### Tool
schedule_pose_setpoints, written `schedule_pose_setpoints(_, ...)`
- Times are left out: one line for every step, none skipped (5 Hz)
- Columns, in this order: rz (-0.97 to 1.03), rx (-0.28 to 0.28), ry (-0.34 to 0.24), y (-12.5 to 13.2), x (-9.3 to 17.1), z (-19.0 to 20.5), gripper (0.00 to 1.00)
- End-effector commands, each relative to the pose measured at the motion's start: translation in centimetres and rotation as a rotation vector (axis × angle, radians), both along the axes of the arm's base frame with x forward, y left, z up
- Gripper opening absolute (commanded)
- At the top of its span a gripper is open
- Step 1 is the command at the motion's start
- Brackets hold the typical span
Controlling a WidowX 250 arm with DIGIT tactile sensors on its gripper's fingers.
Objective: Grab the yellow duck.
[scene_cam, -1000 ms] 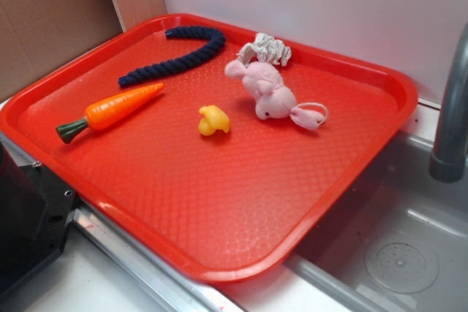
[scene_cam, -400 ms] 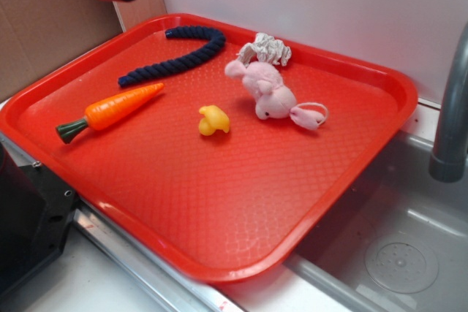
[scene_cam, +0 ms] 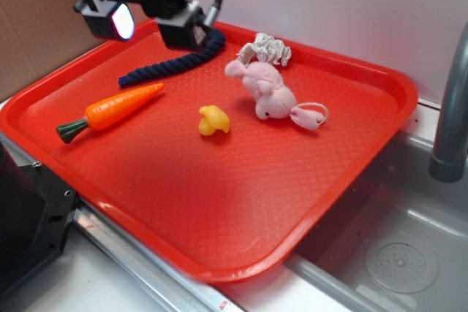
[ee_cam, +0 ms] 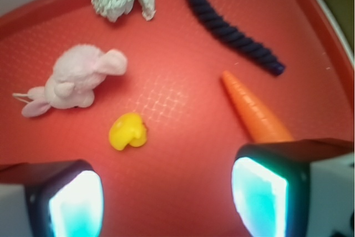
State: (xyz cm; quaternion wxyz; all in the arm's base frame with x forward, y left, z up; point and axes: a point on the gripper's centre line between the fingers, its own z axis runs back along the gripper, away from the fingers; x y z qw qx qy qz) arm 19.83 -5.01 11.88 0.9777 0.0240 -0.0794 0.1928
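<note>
The small yellow duck point(scene_cam: 213, 120) lies near the middle of the red tray point(scene_cam: 241, 217), between the carrot and the pink plush; in the wrist view the yellow duck point(ee_cam: 128, 131) sits ahead of the fingers, left of centre. My gripper point(scene_cam: 150, 23) hangs high over the tray's far left corner, above the blue rope, well away from the duck. It is open, with nothing between its two glowing pads point(ee_cam: 259, 195), and only bare tray shows in the gap.
An orange carrot point(scene_cam: 113, 109) with a green stem lies at the left. A dark blue rope point(scene_cam: 175, 56), a pink plush point(scene_cam: 267, 93) and a grey rag knot point(scene_cam: 265, 49) lie at the back. A sink point(scene_cam: 402, 253) with a grey faucet point(scene_cam: 452, 107) is at the right.
The gripper has come in from the top left and dropped lower, reaching over the rope's end at the far left corner. The toys have not moved.
</note>
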Motion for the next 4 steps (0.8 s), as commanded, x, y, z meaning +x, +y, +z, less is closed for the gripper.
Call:
schedule_pose_setpoints(0.012, 0.036, 0.002, -1.3, -0.6, -3.2, 1.0)
schedule_pose_setpoints(0.039, 0.024, 0.007, -0.8, 0.0, -4.7, 1.0)
schedule_pose_setpoints(0.061, 0.036, 0.011, -0.7, 0.9, -5.9, 1.0)
schedule_pose_setpoints(0.047, 0.056, 0.021, -0.9, 1.9, -6.9, 1.0)
